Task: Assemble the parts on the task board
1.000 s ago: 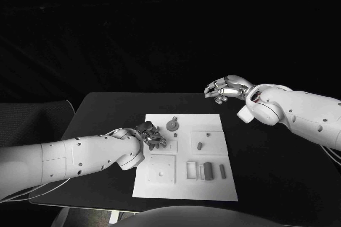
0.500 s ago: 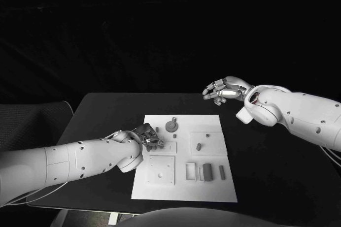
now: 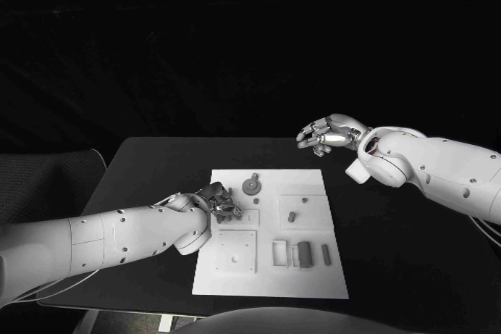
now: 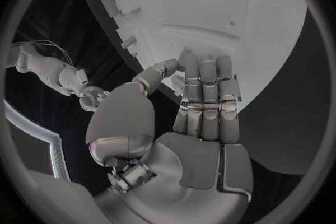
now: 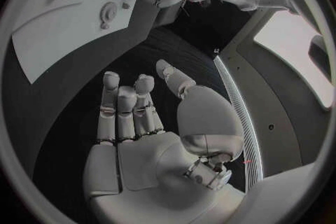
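Reaching over the board's point(image 3: 274, 232) left edge, the left hand point(image 3: 217, 202) hovers with fingers point(image 4: 204, 95) curled together; whether it pinches anything I cannot tell. A round part point(image 3: 253, 183) lies just right of it, a peg point(image 3: 292, 216) further right, and bar parts point(image 3: 305, 253) sit near. The right hand point(image 3: 330, 133) hangs beyond the board's far right corner, empty, fingers point(image 5: 120, 109) loosely apart.
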You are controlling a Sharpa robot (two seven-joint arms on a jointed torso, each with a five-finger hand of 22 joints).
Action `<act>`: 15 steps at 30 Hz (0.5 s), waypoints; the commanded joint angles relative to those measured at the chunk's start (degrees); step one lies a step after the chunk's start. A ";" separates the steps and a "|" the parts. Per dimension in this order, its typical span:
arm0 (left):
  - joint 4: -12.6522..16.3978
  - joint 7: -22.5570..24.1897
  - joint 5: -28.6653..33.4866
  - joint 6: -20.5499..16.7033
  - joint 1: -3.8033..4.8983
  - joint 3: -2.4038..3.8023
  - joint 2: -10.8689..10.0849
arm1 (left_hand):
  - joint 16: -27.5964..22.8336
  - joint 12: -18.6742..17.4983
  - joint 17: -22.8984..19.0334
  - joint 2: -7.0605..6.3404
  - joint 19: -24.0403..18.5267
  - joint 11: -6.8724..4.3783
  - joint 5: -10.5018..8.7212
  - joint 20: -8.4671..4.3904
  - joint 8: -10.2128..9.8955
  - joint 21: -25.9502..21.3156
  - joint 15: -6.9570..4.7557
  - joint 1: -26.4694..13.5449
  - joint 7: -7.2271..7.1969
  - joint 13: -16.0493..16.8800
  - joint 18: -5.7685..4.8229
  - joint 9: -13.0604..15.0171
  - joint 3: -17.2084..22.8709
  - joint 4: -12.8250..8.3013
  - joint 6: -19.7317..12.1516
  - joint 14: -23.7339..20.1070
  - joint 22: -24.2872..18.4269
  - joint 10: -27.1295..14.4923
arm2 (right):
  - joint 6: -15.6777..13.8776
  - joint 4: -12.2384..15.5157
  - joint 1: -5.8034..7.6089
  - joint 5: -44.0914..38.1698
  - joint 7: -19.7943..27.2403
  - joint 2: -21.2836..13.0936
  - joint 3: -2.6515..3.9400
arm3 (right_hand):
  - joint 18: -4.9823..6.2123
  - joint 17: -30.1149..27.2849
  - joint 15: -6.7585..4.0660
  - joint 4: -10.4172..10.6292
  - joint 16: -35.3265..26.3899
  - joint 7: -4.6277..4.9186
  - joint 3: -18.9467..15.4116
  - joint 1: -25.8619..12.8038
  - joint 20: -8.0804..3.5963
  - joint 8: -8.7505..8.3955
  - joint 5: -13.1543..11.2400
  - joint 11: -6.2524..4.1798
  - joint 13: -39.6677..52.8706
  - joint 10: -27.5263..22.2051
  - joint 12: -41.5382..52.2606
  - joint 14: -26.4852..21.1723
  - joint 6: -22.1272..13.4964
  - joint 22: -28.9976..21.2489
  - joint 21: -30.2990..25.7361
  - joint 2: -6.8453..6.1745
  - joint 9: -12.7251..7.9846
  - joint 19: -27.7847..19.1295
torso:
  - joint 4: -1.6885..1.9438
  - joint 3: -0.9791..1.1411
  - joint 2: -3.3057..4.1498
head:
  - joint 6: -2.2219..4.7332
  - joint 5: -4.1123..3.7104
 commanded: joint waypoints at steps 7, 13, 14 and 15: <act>-0.43 -0.21 -1.16 -0.40 -0.04 0.04 0.74 | 0.83 0.69 -0.16 -1.86 0.52 -0.40 -8.41 -0.13 0.27 0.41 -0.42 0.08 -4.33 0.20 1.30 0.31 -0.53 1.33 4.86 0.00 0.43 -0.12 | 0.00 0.25 -0.01 -0.56 0.23 -0.10 0.01 | 0.80 -0.10 -0.15 0.06 -0.20 2.00 -0.33 0.29 0.05 -0.28 -0.07 1.85 -0.13 -9.45 -0.27 -0.29 2.60 0.28 -0.35 0.16 -0.12 0.31 | -0.04 -0.01 0.17 | 0.30 -0.20; -0.63 -0.64 -1.33 -0.27 -0.04 0.05 0.98 | 1.44 1.07 -0.65 -2.97 0.53 -0.41 -9.74 -0.18 0.04 0.39 -0.44 0.19 -4.34 0.23 1.21 0.39 -0.25 2.68 5.08 -0.16 0.74 -0.23 | 0.06 0.47 -0.04 -0.56 0.13 -0.18 0.01 | 0.80 -0.11 -0.15 0.07 -0.21 2.01 -0.34 0.25 0.06 -0.30 -0.07 1.86 -0.15 -9.45 -0.27 -0.28 2.61 0.28 -0.36 0.16 -0.14 0.31 | -0.05 -0.02 0.24 | 0.37 -0.25; -0.63 -0.73 -1.33 -0.21 -0.04 0.05 1.01 | 1.53 1.13 -0.69 -3.10 0.55 -0.42 -9.96 -0.20 0.02 0.40 -0.45 0.19 -4.35 0.24 1.22 0.41 -0.26 2.82 5.13 -0.16 0.79 -0.22 | 0.09 0.48 -0.04 -0.56 0.13 -0.19 0.01 | 0.80 -0.11 -0.15 0.07 -0.21 2.01 -0.34 0.25 0.06 -0.30 -0.07 1.86 -0.15 -9.45 -0.27 -0.28 2.61 0.28 -0.36 0.16 -0.14 0.31 | -0.06 -0.01 0.24 | 0.38 -0.27; -0.63 -0.77 -1.34 -0.19 -0.04 0.05 1.04 | 1.76 1.27 -0.85 -3.38 0.58 -0.45 -10.79 -0.23 -0.04 0.41 -0.49 0.23 -4.37 0.26 1.22 0.45 -0.29 3.21 5.21 -0.21 0.91 -0.26 | 0.12 0.48 -0.04 -0.56 0.12 -0.19 0.01 | 0.80 -0.11 -0.15 0.07 -0.21 2.01 -0.35 0.25 0.06 -0.30 -0.07 1.86 -0.15 -9.45 -0.27 -0.28 2.61 0.28 -0.36 0.15 -0.14 0.31 | -0.05 -0.04 0.26 | 0.36 -0.30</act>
